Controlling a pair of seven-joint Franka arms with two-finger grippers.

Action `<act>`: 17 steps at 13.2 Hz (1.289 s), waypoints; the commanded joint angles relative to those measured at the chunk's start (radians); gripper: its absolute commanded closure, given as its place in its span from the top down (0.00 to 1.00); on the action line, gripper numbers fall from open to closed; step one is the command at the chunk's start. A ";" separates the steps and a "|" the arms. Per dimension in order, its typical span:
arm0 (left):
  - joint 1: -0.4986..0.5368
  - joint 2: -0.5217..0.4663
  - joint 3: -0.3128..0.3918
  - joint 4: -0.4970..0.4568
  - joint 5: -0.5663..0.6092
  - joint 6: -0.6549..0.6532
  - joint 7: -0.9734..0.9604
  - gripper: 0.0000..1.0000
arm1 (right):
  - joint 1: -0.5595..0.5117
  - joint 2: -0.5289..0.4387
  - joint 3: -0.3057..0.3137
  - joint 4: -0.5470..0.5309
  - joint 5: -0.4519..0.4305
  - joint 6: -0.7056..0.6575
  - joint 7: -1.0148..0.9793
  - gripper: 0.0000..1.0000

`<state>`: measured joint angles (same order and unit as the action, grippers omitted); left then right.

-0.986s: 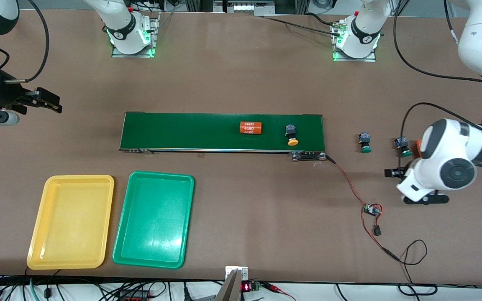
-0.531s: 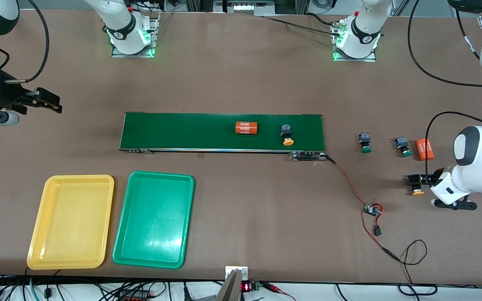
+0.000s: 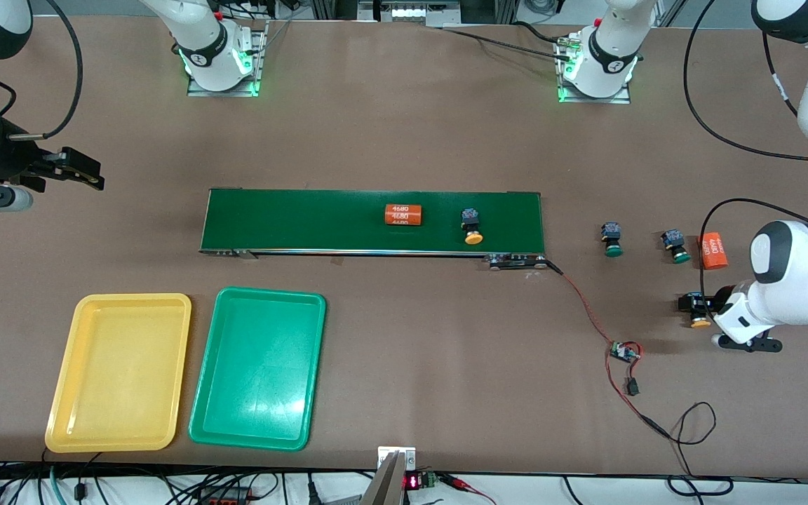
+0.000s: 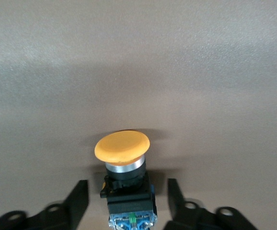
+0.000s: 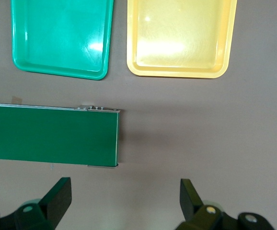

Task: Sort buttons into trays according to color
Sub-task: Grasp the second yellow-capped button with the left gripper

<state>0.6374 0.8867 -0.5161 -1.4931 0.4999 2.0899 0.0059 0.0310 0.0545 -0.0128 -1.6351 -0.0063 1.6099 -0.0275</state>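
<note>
Down at the left arm's end of the table, we find the left gripper (image 4: 127,196) low over the tabletop, its jaws apart on either side of a yellow button (image 4: 122,146) lying on its side, with a sliver of gap showing on each side (so straddled, not yet pinched). Farther from the front camera we see two green buttons (image 3: 612,239) (image 3: 675,246) side by side on the table, an orange cylinder (image 3: 712,251) just beside them. On the conveyor belt (image 3: 292,217) we spot the second yellow button (image 3: 472,228) near another orange cylinder (image 3: 403,214). The right gripper (image 3: 92,172) waits with jaws wide open over bare table at the right arm's end. We see the yellow tray (image 3: 123,299) and green tray (image 3: 271,293) side by side, nearer the front camera than the belt.
</note>
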 commanded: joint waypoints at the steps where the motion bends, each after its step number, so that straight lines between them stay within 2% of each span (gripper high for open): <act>1: 0.015 -0.005 -0.008 0.005 -0.018 -0.004 0.019 0.28 | -0.006 -0.007 0.005 -0.008 0.005 0.002 -0.005 1.00; 3: 0.012 -0.035 -0.041 0.017 -0.018 -0.078 0.015 0.23 | -0.006 -0.007 0.005 -0.008 0.005 0.001 -0.005 1.00; 6: 0.010 -0.107 -0.181 0.022 -0.018 -0.273 0.002 0.24 | -0.006 -0.007 0.005 -0.008 0.005 0.002 -0.005 1.00; 7: 0.013 -0.114 -0.217 0.021 -0.020 -0.298 -0.009 0.24 | -0.006 -0.007 0.005 -0.008 0.005 0.002 -0.005 1.00; 9: 0.013 -0.114 -0.325 0.007 -0.024 -0.379 -0.039 0.24 | -0.006 -0.007 0.005 -0.008 0.005 0.001 -0.005 1.00; 11: 0.018 -0.114 -0.454 -0.033 -0.035 -0.441 -0.204 0.24 | -0.008 -0.007 0.005 -0.008 0.005 -0.001 -0.005 1.00; 14: 0.013 -0.111 -0.600 -0.113 -0.035 -0.432 -0.407 0.24 | -0.008 -0.007 0.005 -0.008 0.005 -0.001 -0.005 1.00; 17: -0.002 -0.111 -0.648 -0.287 -0.030 -0.250 -0.590 0.24 | -0.008 -0.007 0.005 -0.008 0.005 -0.002 -0.006 1.00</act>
<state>0.6144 0.7831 -1.1388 -1.6639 0.4718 1.7316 -0.5000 0.0304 0.0558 -0.0129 -1.6352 -0.0064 1.6099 -0.0275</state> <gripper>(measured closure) 0.581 0.000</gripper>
